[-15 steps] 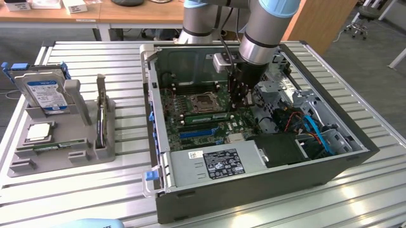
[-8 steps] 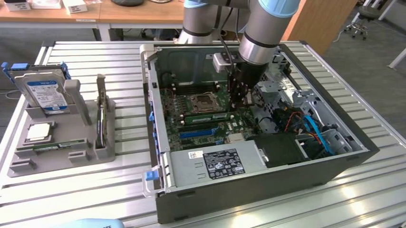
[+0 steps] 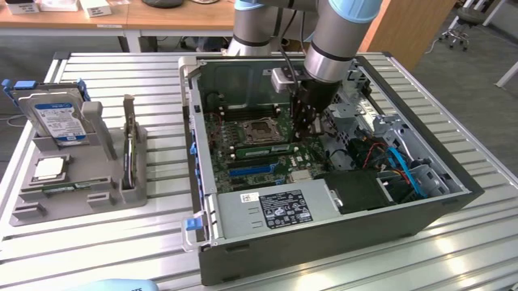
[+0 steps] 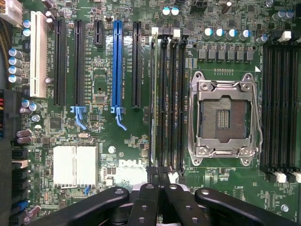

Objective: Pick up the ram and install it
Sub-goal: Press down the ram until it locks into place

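Green narrow circuit-board ram stick (image 4: 154, 94) standing edge-on in slot beside black memory slots, near silver processor socket (image 4: 223, 117); black claw (image 4: 160, 181) pinched shut at its end, inside open grey computer case (image 3: 453, 200); install step, seating; needs even downward press

the ram (image 4: 153, 99) is a long, thin green stick seen edge-on, standing upright in the memory slot nearest the expansion slots, beside the black empty slots. it runs straight out from the closed jaws, its near end just beneath their tips. in the exterior view it shows as a green strip (image 3: 261, 149) just beside the jaws.
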You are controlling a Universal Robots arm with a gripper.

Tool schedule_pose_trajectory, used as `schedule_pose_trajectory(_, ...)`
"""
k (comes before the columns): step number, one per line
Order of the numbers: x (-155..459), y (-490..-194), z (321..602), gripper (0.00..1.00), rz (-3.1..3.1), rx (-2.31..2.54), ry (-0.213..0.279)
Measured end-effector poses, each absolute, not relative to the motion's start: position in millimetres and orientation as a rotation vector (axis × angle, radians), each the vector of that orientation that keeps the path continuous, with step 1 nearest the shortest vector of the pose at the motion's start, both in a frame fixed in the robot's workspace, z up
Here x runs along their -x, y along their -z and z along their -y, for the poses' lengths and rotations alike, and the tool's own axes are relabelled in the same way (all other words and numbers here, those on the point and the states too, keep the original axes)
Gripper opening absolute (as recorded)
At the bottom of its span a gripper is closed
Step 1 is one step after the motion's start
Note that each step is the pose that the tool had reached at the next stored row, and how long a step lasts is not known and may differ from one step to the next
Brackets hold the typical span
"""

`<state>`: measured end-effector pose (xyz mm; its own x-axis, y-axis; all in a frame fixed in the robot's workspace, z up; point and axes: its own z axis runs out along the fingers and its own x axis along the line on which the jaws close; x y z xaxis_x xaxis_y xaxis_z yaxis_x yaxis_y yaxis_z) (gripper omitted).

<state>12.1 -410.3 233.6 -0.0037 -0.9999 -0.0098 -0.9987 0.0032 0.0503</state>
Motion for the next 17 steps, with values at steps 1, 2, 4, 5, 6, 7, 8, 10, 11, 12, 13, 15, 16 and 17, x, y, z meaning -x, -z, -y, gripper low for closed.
schedule_pose_trajectory(1, -12.1, -233.1, 410.3, 0.10, 2.204, -2.197, 0.066)
schedule_pose_trajectory(2, -12.1, -232.6, 410.3, 0.10, 2.205, -2.197, 0.066)
schedule_pose_trajectory(4, -12.1, -231.7, 410.3, 0.10, 2.204, -2.197, 0.066)
schedule_pose_trajectory(5, -12.1, -231.7, 410.4, 0.10, 2.204, -2.197, 0.066)
schedule_pose_trajectory(6, -12.1, -231.7, 410.4, 0.10, 2.204, -2.197, 0.066)
schedule_pose_trajectory(7, -12.1, -231.7, 410.3, 0.10, 2.204, -2.197, 0.066)
schedule_pose_trajectory(8, -12.1, -231.6, 410.3, 0.10, 2.204, -2.197, 0.066)
schedule_pose_trajectory(10, -12.1, -231.2, 410.2, 0.10, 2.205, -2.197, 0.066)
schedule_pose_trajectory(11, -12.1, -230.8, 410.2, 0.10, 2.205, -2.197, 0.066)
schedule_pose_trajectory(12, -12.1, -230.4, 410.2, 0.10, 2.205, -2.197, 0.066)
schedule_pose_trajectory(13, -12.1, -230.1, 410.3, 0.10, 2.205, -2.197, 0.066)
schedule_pose_trajectory(15, -12.1, -229.8, 410.3, 0.10, 2.204, -2.197, 0.066)
schedule_pose_trajectory(16, -12.1, -229.8, 410.3, 0.10, 2.204, -2.197, 0.066)
schedule_pose_trajectory(17, -12.1, -229.7, 410.3, 0.10, 2.204, -2.197, 0.066)
